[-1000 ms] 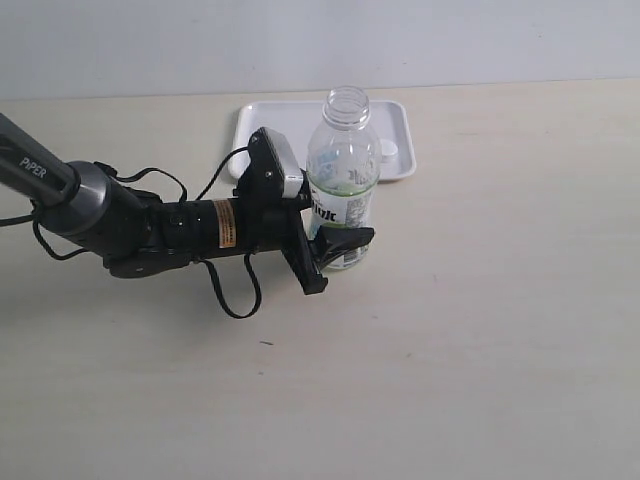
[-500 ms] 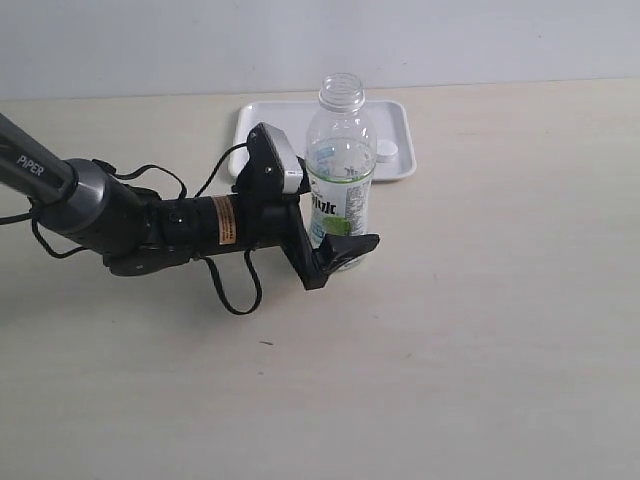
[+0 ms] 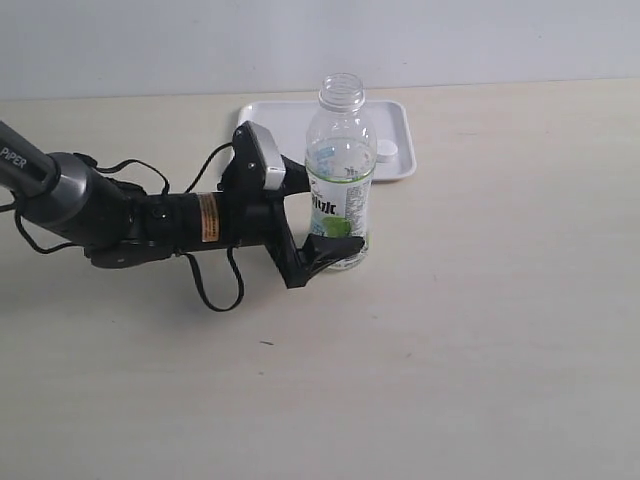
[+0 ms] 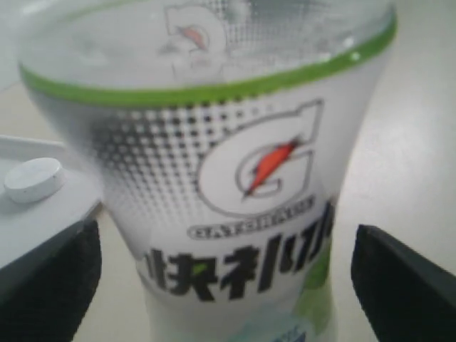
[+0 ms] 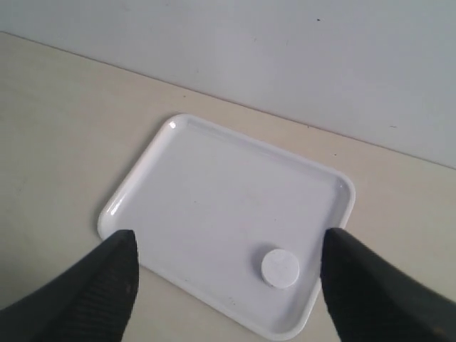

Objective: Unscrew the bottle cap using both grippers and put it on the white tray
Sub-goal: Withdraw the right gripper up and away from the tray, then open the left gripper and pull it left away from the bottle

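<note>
The clear bottle [image 3: 342,170] stands upright on the table with its neck uncapped, just in front of the white tray [image 3: 270,125]. My left gripper [image 3: 325,222] straddles the bottle's lower half, open. In the left wrist view the labelled bottle [image 4: 228,178] fills the frame, and a gap shows between it and each of the black fingers [image 4: 50,285]. The bottle cap [image 3: 387,150] lies flat on the tray near its right edge. My right gripper [image 5: 231,296] is out of the exterior view; it hangs open and empty above the white tray [image 5: 214,185], with the bottle cap [image 5: 279,268] between its fingers' lines.
The left arm with its looping black cable [image 3: 215,295] lies low over the table to the left of the bottle. A pale wall [image 3: 320,40] rises right behind the tray. A small dark speck [image 3: 265,343] marks the tabletop.
My left gripper has opened off the bottle and drawn back a little to the left. The bottle has gone from leaning to standing upright.
</note>
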`<state>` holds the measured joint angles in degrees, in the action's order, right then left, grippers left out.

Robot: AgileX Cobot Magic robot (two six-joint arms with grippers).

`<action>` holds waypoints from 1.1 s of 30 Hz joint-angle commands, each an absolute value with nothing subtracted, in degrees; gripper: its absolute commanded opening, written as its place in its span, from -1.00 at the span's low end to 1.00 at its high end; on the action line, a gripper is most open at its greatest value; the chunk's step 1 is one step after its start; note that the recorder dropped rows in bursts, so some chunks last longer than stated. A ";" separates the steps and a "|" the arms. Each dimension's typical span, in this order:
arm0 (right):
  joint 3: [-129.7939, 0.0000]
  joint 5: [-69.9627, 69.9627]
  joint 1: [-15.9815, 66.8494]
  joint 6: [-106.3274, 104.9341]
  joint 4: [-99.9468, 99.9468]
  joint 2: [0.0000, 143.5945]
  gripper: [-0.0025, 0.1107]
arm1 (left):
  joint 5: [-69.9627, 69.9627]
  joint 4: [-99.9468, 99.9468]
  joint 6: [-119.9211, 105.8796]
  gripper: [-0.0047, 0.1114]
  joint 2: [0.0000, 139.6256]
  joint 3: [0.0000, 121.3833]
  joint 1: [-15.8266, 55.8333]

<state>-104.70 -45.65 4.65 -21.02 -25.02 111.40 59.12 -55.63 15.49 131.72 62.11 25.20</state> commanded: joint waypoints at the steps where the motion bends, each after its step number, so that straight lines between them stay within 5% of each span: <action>1: -105.02 -45.89 4.64 -20.85 -24.77 110.60 0.26 | 60.53 -60.86 18.95 0.65 130.02 62.02 23.50; 14: -105.02 -46.13 4.64 -20.85 -24.62 110.60 0.26 | 48.50 -83.64 42.97 0.60 121.59 62.02 17.71; 16: -105.02 -46.34 4.64 -20.85 -24.63 110.39 0.26 | 45.66 -85.78 45.91 0.42 120.64 62.02 17.71; 19: -105.02 -46.76 4.64 -20.85 -23.62 109.68 0.25 | 44.42 -87.79 47.86 -0.31 119.89 62.02 17.67; 21: -105.02 -46.91 4.64 -20.10 -21.82 108.82 0.15 | 44.42 -87.68 48.43 -0.91 119.89 62.02 17.67; 28: -104.89 -50.88 4.64 -18.79 -20.16 104.68 -0.97 | 40.23 -78.62 51.72 -0.92 119.38 62.02 17.67; 33: -103.62 -53.39 4.64 -18.79 -20.21 100.59 -0.96 | 31.32 -69.04 49.60 -0.92 114.82 59.13 17.67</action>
<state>-104.70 -53.37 4.65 -18.74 -20.68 102.60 33.50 -74.87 51.96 117.09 60.84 17.95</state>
